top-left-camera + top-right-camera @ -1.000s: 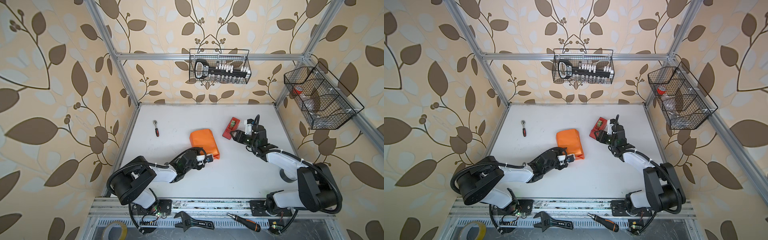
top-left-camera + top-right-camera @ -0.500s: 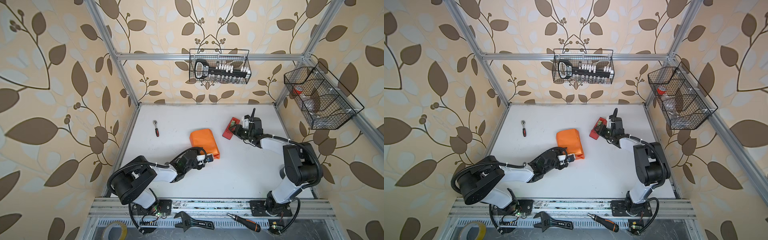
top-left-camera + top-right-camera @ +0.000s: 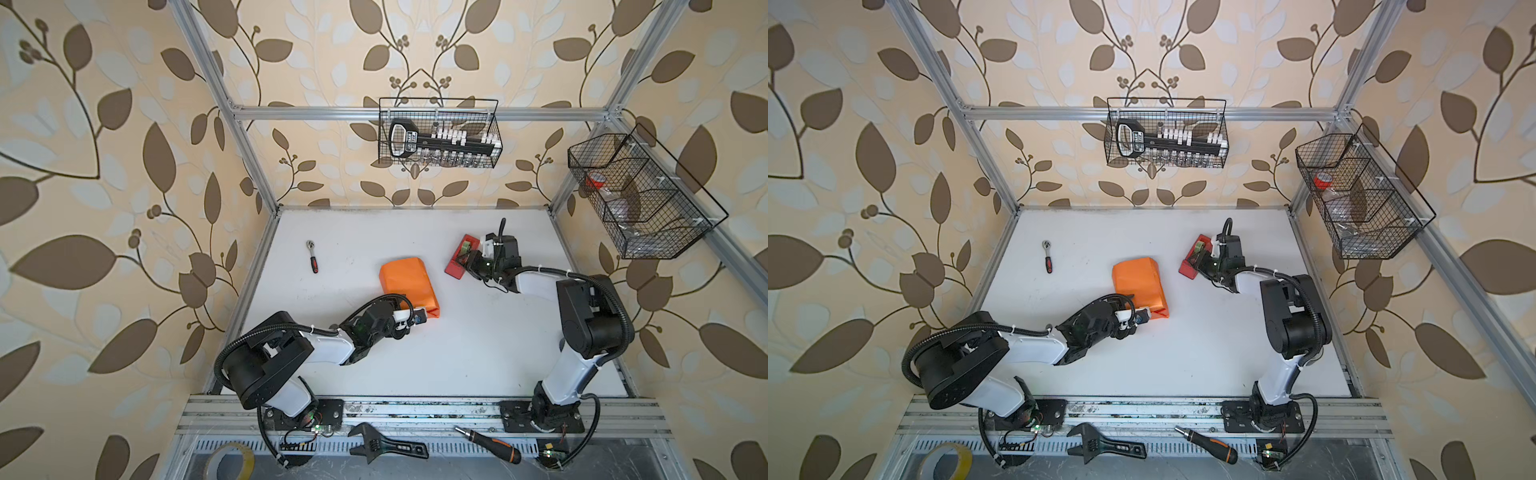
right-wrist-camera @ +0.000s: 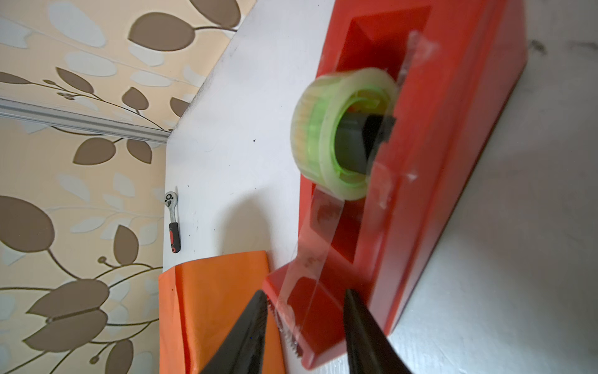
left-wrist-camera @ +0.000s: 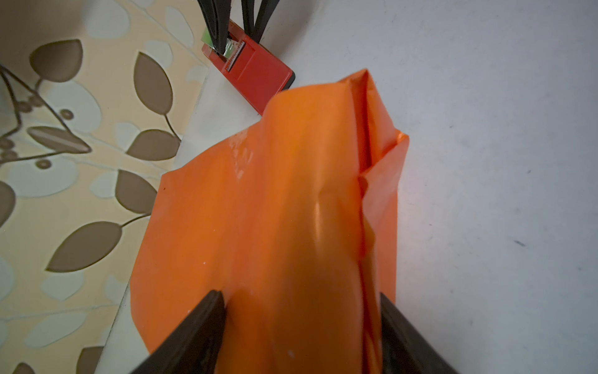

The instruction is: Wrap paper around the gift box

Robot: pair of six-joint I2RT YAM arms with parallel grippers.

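Front rail: yellow tape roll [image 3: 231, 446], black adjustable wrench [image 3: 386, 449], orange-handled screwdriver [image 3: 490, 444].
White worktop [image 3: 457, 353], near centre: left tool [image 3: 424, 319] clamped on near end of glossy orange paper [image 3: 407, 278], fingers [image 5: 207, 323] pressing both sides.
Paper folded into oblong parcel mid-worktop; gift box hidden from all views.
Beyond, right of parcel: red wedge-shaped tape dispenser [image 4: 453, 145] with clear tape roll [image 4: 323, 129]. Right tool [image 4: 305, 317] at its cutter end, jaws apart, tape strip [image 4: 320, 233] between.
Farther left: small ratchet wrench [image 3: 311, 257].
Back wall: black wire basket [image 3: 496, 137].
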